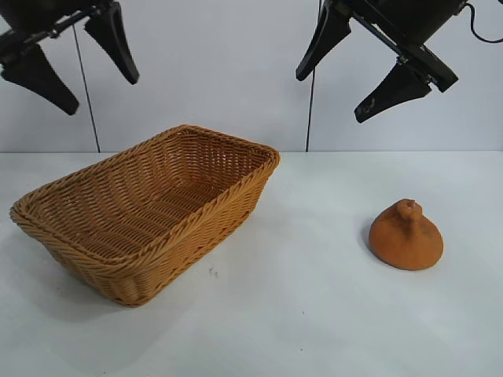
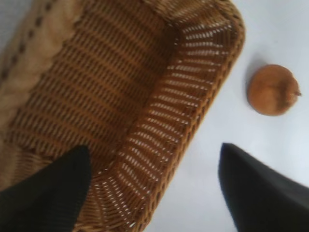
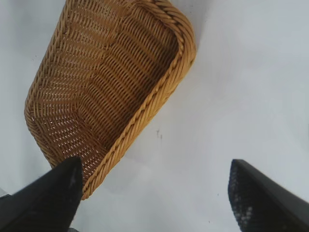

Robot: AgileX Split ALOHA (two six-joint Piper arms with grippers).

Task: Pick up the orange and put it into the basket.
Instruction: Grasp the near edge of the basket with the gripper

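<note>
- Nearest the exterior camera, the white table carries two things: the basket at the left, set at an angle and holding nothing, and the orange at the right, well apart from it, sitting on its broad base with the knobbed top upward.
- Exterior view, above: the left gripper hangs high at the upper left over the basket's left end, its two dark fingers spread wide with nothing between them. The right gripper hangs at the upper right, above and somewhat behind the orange, fingers likewise spread and holding nothing.
- Left wrist view: both dark fingertips of the left gripper frame the scene, splayed apart. Between them lies a corner of the basket, its woven floor bare. The orange rests on the table just beyond the basket's braided rim, clear of it.
- Right wrist view: the right gripper's fingertips stand wide apart over bare table. The basket fills the farther part of the view, one corner close by one fingertip. No orange appears here.
</note>
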